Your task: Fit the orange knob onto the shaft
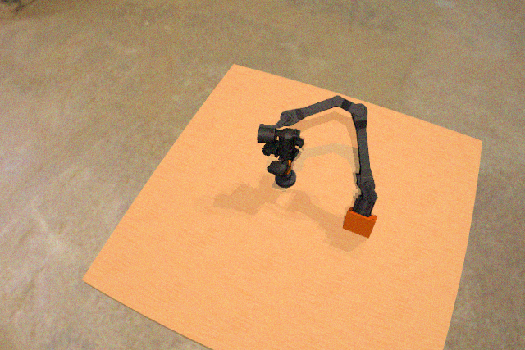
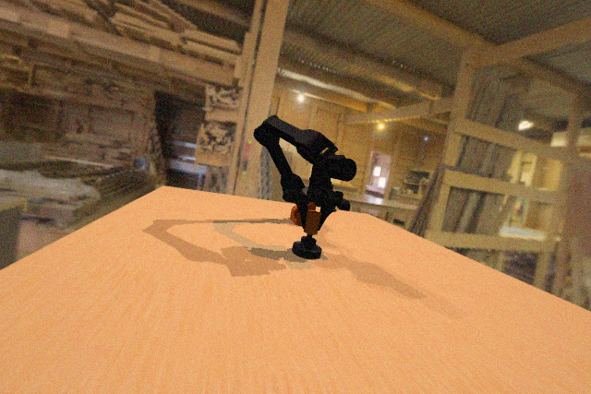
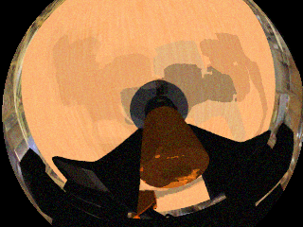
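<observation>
The orange knob (image 1: 289,165) (image 2: 311,219) (image 3: 166,137) is held upright above the round dark pedestal (image 1: 284,182) (image 2: 307,250) (image 3: 138,108). My gripper (image 1: 289,168) (image 2: 312,224) (image 3: 165,130) is shut on the knob, with one finger on each side. In the exterior view a short length of the dark shaft (image 2: 309,238) shows between the knob's lower end and the pedestal, so the knob is not down on the pedestal. The knob hides the shaft's top. I cannot tell whether the knob touches the shaft, or how the flat sides stand.
The arm's orange base block (image 1: 358,225) (image 2: 296,214) stands on the wooden table top (image 1: 237,270) (image 2: 238,332) (image 3: 118,33), to the right of the pedestal in the top view. The arm arches behind the pedestal there. Shadows of the arm fall around the pedestal.
</observation>
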`<state>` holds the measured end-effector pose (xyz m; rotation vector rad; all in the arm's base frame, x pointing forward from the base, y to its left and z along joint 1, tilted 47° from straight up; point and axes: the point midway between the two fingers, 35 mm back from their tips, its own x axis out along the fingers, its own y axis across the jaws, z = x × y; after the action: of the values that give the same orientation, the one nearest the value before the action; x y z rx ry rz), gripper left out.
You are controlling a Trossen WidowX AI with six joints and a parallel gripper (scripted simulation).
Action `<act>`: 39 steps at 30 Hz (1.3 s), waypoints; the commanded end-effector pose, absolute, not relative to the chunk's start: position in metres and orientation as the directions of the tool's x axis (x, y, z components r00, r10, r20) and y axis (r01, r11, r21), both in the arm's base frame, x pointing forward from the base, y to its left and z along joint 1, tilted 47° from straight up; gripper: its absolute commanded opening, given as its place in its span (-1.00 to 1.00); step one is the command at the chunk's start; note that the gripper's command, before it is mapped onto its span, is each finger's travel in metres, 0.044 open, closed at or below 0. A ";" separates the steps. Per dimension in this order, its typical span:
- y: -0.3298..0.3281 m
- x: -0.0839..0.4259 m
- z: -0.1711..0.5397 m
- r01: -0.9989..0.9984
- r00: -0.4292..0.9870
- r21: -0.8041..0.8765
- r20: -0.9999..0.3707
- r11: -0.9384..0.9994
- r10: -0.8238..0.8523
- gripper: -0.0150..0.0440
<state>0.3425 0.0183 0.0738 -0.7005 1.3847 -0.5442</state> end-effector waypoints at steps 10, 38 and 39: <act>0.017 0.343 0.073 -0.046 0.128 -0.726 -0.686 0.686 -0.717 -0.49; 0.017 0.343 0.072 0.161 0.128 -0.699 -0.686 0.697 -0.717 -0.49; 0.018 0.343 0.072 0.161 0.128 -0.699 -0.686 0.697 -0.717 -0.49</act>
<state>0.3425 0.0180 0.0718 -0.5296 1.3008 -0.6802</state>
